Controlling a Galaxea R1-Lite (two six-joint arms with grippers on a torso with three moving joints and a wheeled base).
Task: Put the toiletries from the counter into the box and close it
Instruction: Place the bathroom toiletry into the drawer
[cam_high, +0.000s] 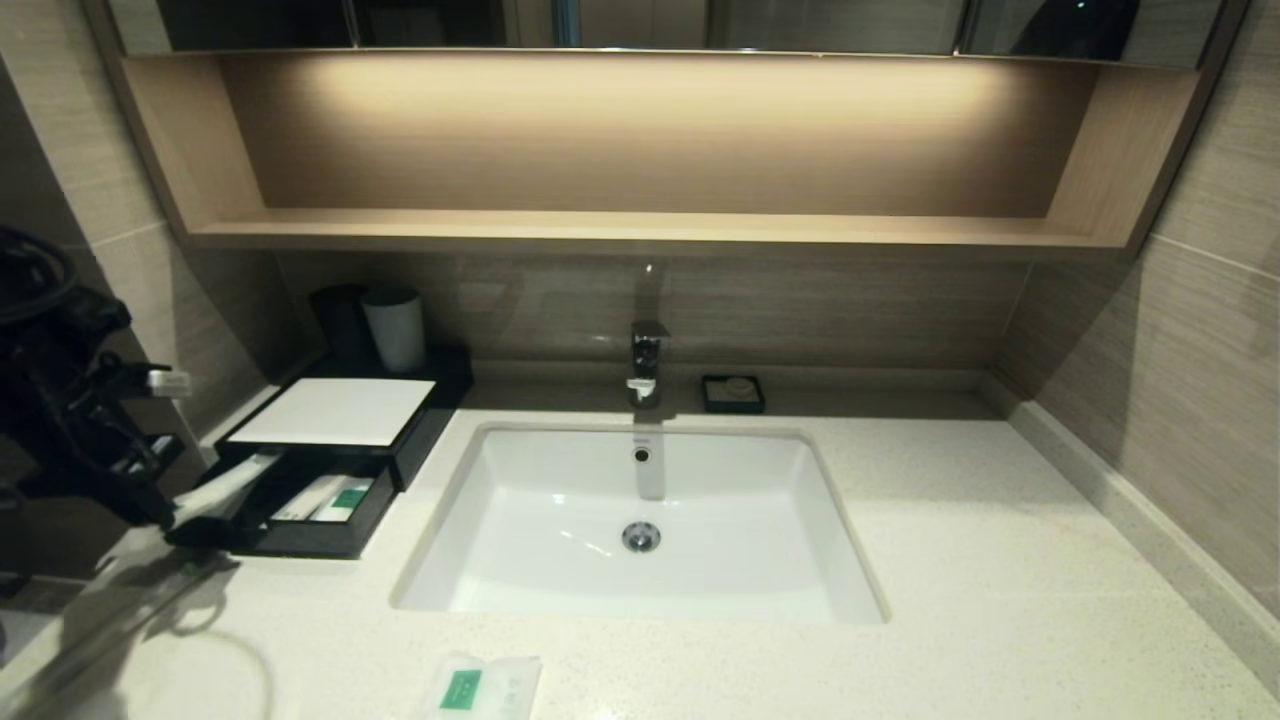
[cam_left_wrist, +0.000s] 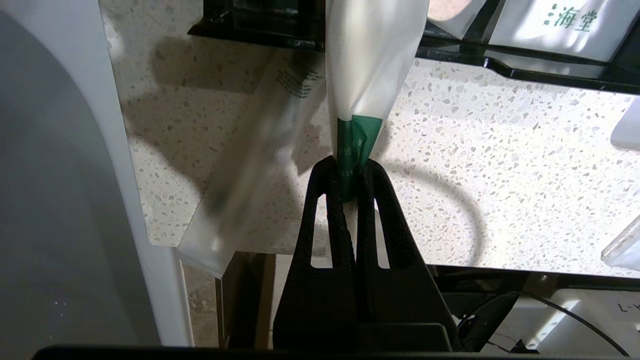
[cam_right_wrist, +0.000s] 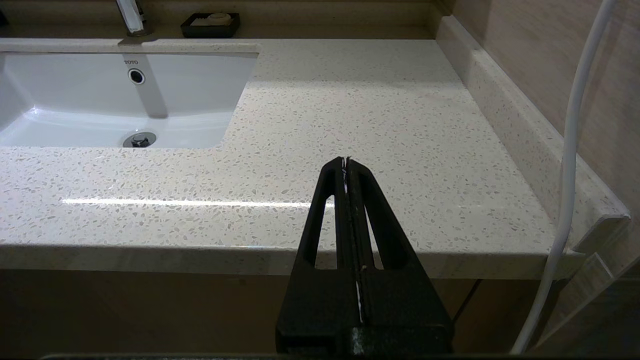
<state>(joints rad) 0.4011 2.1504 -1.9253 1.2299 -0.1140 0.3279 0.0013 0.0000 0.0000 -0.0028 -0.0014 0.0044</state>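
Carrying step in hand: left claw (cam_left_wrist: 351, 172) clamped on green-labelled end of a wrapped toothbrush (cam_left_wrist: 372, 70), far end over open drawer of box (cam_high: 335, 412). Next: lower in, release. Sachet (cam_high: 482, 686) waiting on worktop (cam_high: 960, 560). Right claw (cam_right_wrist: 346, 162) closed, empty, parked.

Counter (cam_right_wrist: 380, 110) — speckled stone, polished; sink (cam_high: 560, 560) glossy white ceramic; faucet (cam_high: 647, 362) shiny metal; toothbrush wrapper (cam_left_wrist: 372, 65) — frosted plastic film; wall shelf (cam_high: 640, 228) matt wood-grain.
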